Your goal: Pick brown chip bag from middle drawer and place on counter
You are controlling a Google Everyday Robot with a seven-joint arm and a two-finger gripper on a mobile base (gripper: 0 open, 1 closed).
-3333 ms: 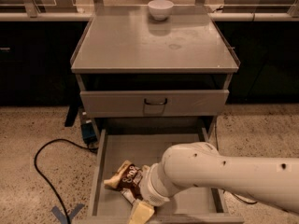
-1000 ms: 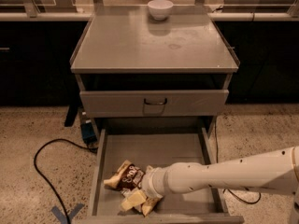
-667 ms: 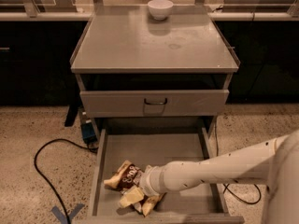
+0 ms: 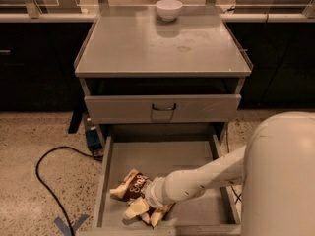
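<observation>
The brown chip bag lies in the front left part of the open middle drawer, dark brown with cream ends. My gripper is low in the drawer, right over the middle of the bag, its open fingers around it. Its two pale fingers stand apart and hold nothing. My white arm reaches in from the right, and its large housing hides the lower right corner of the view. The grey counter is above the drawers.
A white bowl stands at the back of the counter. The closed upper drawer face with a dark loop handle overhangs the back of the open drawer. A black cable and a blue tape mark lie on the floor at the left.
My arm has swung nearer the camera and now fills the lower right. The gripper has come down over the bag. The bag has not moved.
</observation>
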